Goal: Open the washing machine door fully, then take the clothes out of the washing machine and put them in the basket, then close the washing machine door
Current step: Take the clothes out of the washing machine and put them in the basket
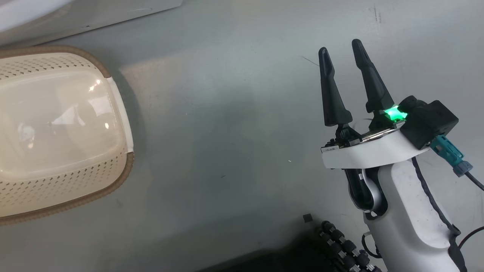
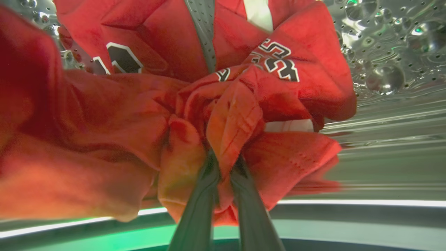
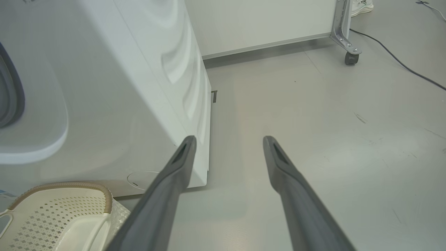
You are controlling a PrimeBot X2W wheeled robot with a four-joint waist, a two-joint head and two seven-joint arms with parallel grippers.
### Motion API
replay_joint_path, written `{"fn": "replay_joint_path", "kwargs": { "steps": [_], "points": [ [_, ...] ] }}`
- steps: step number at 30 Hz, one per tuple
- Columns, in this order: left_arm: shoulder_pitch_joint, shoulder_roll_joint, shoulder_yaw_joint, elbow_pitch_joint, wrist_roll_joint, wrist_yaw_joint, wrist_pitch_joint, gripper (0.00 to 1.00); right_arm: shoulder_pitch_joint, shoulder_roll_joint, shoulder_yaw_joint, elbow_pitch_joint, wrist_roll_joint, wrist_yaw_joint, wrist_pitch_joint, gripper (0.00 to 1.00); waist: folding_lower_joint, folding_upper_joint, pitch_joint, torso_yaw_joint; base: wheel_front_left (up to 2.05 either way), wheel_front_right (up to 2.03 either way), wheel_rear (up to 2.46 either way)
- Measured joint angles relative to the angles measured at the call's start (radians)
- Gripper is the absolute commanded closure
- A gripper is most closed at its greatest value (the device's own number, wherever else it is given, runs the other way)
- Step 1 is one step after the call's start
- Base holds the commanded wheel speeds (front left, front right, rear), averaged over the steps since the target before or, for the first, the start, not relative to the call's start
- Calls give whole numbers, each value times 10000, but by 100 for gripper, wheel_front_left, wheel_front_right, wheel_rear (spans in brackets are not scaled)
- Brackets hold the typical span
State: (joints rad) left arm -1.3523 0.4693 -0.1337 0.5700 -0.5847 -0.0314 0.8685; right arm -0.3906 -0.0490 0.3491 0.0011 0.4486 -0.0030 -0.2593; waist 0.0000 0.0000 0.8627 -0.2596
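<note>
- Head view: a small cream perforated plastic basket (image 1: 56,181) with a brown woven-look rim and a white side handle stands on the grey floor (image 1: 234,132) at the left. Its glossy cream bottom shows, with glints of light on it.
- Well apart from it, at the right, the right gripper (image 1: 341,49) points up on its white forearm. Its two long dark fingers are spread, with only floor between them. A green light glows at their base.
- A white edge of the big white washing machine (image 1: 75,15) crosses the top left corner.
- Left wrist view: inside the shiny dimpled metal drum (image 2: 383,52) lies the bright red fabric garment (image 2: 139,115), bunched up.
- The left gripper (image 2: 225,162) has its fingers drawn close together, pinching a fold of the garment.
- The garment carries dark characters edged in white, too crumpled to read, as well as a white stripe and a grey mesh strip.
- Right wrist view: the right gripper (image 3: 229,139) stands wide, with nothing held, beside the machine's lower front corner (image 3: 122,87).
- The basket (image 3: 52,216) sits just before the machine at the lower left.
- Farther off are a white panel on a castor (image 3: 351,58), a black cable (image 3: 400,62) and a person's white shoe (image 3: 362,5).
</note>
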Motion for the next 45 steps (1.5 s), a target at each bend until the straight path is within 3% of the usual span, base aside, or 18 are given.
{"fn": "replay_joint_path", "kwargs": {
  "steps": [23, 45],
  "points": [
    [834, -621, -174, -337, -138, -709, -1977, 100, -101, -4, -514, 334, -644, 17, 0, 0, 0, 0, -656, 735, 0, 0, 0],
    [3384, -1488, -261, -1133, -405, -884, -5728, 100, 590, -8, -941, 652, -1283, 224, 0, 0, 0, 0, -2139, 1592, 0, 0, 0]
  ]
}}
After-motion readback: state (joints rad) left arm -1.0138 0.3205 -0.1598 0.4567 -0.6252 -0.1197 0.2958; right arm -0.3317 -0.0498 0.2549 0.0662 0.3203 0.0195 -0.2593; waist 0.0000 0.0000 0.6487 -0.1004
